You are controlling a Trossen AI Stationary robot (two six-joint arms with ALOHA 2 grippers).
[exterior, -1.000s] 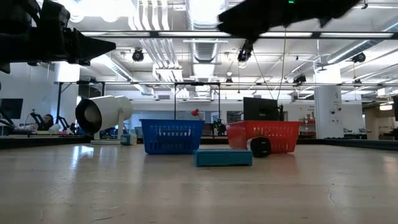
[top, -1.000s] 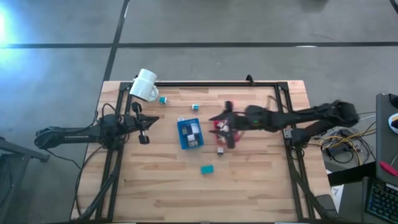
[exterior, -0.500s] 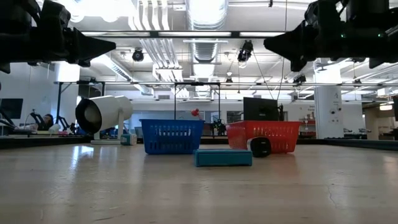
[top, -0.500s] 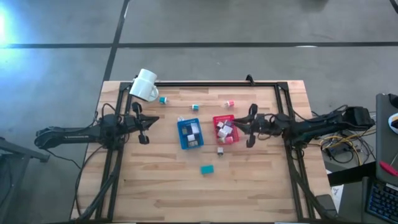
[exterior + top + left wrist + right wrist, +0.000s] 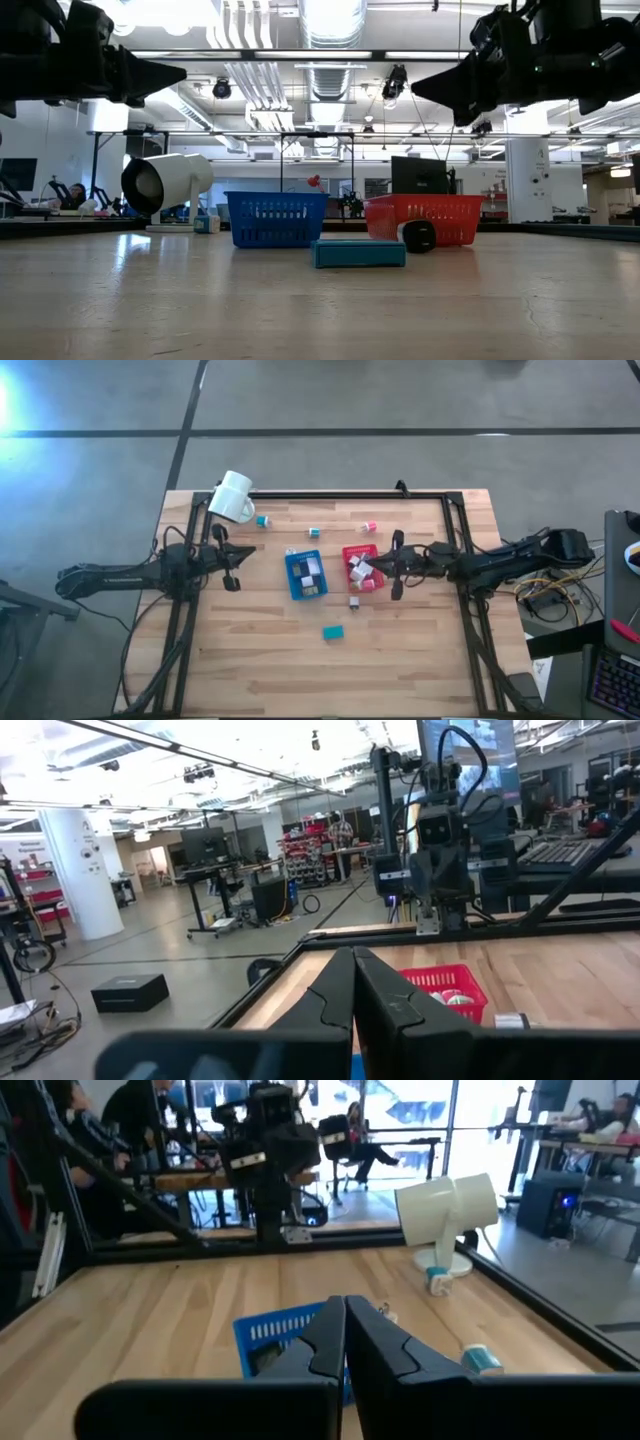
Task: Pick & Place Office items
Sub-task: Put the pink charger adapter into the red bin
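Observation:
The office items lie scattered. Several small blocks fill the blue tray [image 5: 305, 575] and the red tray [image 5: 360, 568]. A teal block [image 5: 333, 631] and a small block [image 5: 353, 601] rest flat on the wood near them. A pink piece [image 5: 368, 526] and two teal pieces [image 5: 314, 532] [image 5: 262, 520] lie farther back. My left gripper [image 5: 236, 567] hovers shut, left of the blue tray. My right gripper [image 5: 378, 567] hovers shut and empty just right of the red tray, well above the table in the low view [image 5: 420, 88].
A white lamp stands on its base at the far left corner. A black frame rail [image 5: 340, 495] runs along the far edge and down both sides. Bare wood stretches from the teal block [image 5: 358, 252] to the near edge.
My right gripper has drawn back from over the red tray toward the table's right edge, then eased slightly back toward the tray. Its fingers, spread a second ago, have shut on nothing.

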